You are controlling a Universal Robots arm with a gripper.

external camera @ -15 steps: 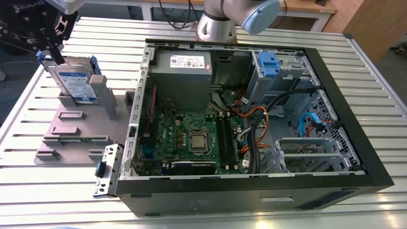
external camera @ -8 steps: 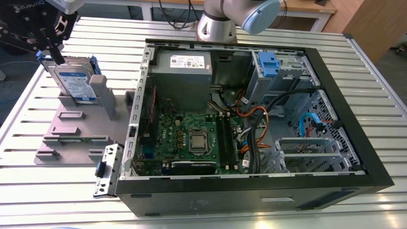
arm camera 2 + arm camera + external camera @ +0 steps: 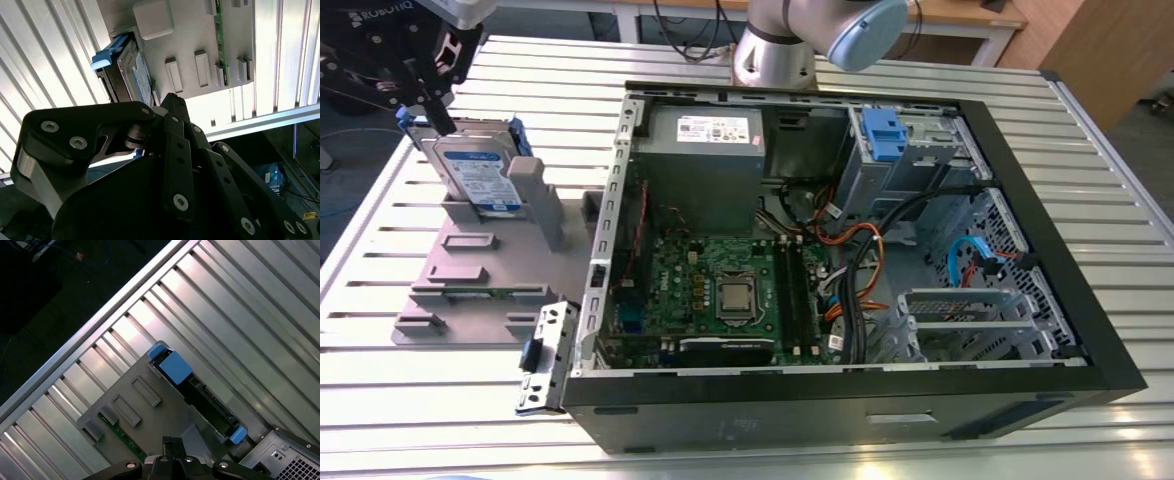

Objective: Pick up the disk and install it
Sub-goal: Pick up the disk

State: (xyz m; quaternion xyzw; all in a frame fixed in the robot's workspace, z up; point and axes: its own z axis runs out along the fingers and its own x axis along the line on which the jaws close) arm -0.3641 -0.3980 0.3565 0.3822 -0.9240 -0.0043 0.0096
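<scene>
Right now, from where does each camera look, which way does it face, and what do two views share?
Exterior view: above, looking down on the table, computer case and disk upright in its grey holder; arm and gripper show.
Second wrist view: on the arm, looking past the gripper's links at disk and holder.
First wrist view: on the arm, looking down on disk and holder; gripper's end shows.
Both wrist views share disk, holder.

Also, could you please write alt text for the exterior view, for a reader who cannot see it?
A black gripper hangs close over the top of the disk, which stands upright in a grey holder on a slatted metal table. To the exterior view's right of the holder, an open computer case lies on its side, its motherboard showing.
</scene>
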